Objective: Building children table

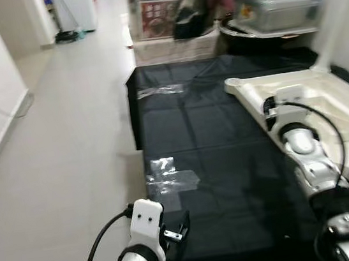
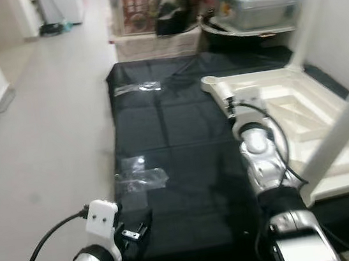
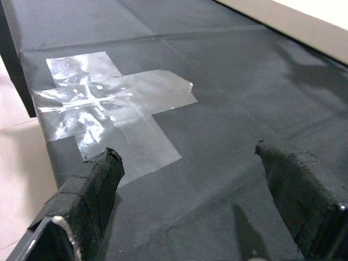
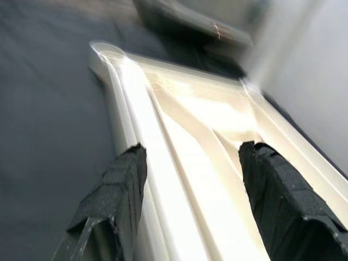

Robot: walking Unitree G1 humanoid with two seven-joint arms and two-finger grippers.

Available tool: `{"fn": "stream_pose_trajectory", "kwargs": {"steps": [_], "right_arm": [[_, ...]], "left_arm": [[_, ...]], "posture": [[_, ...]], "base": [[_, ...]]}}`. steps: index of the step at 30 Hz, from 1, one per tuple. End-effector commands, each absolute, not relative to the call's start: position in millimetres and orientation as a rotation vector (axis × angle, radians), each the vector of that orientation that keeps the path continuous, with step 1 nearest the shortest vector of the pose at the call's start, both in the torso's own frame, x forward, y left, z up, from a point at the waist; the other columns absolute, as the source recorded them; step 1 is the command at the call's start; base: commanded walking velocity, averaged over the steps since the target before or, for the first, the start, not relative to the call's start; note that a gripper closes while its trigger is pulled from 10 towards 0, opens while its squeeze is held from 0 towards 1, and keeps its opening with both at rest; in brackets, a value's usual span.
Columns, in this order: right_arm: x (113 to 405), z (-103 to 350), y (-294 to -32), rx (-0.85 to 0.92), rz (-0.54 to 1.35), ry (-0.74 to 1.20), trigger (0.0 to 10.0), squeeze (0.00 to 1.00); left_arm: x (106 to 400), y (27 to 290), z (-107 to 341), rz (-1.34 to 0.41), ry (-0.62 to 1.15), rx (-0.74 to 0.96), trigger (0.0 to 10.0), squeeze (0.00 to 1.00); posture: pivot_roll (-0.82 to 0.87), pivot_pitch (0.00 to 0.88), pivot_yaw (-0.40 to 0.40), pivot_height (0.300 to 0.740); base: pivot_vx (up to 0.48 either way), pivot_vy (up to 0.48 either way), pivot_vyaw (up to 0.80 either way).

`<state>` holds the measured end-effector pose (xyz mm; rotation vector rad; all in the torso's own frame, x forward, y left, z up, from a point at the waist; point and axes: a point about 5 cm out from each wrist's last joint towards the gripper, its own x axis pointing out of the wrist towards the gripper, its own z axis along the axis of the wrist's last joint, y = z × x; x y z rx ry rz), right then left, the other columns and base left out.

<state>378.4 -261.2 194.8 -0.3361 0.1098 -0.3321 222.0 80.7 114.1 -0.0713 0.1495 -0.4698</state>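
- Cream-white plastic tabletop (image 1: 324,94), lying upside down with its ribbed underside up, sits on the black sheet (image 1: 223,156) at about 2 o'clock from you; its long axis runs from 5 o'clock toward 11 o'clock, and the rounded corner at the far end points to 11 o'clock.
- One white table leg (image 2: 344,124) rises tilted from the near part of the tabletop, at 3 o'clock.
- Your right gripper (image 4: 190,190) is over the tabletop's left rim, fingers apart, one to each side of another white table leg, and aimed along that long axis; whether the fingers touch the plastic you cannot tell from the blurred wrist view.
- Your left gripper (image 3: 187,179) hangs low over the black sheet at 7 o'clock, fingers apart, holding nothing.
- Just beyond it, a cross of clear tape (image 3: 109,109) is stuck at the sheet's left edge.
- Stacked storage boxes (image 1: 166,16) stand at 12 o'clock, past the sheet's far end.
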Motion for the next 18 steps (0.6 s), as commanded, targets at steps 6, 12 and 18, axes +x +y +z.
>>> {"fn": "stream_pose_trajectory", "kwargs": {"steps": [6,12,18], "right_arm": [[379,168,-274,-0.261,-0.222,0.409,10.0,0.0],[381,159,-268,-0.18,-0.178,0.497,10.0,0.0],[381,157,-268,-0.192,-0.154,0.53,10.0,0.0]], "left_arm": [[215,77,117,-0.48,0.166,-0.087,10.0,0.0],[212,75,120,-0.484,0.168,-0.091,10.0,0.0],[210,74,121,-0.486,0.169,-0.091,10.0,0.0]], "posture": [[0.08,0.187,-0.093,0.74],[0.08,0.209,-0.101,0.74],[0.08,0.215,-0.107,0.74]], "base": [[0.0,0.0,0.0],[0.0,0.0,0.0],[0.0,0.0,0.0]]}}
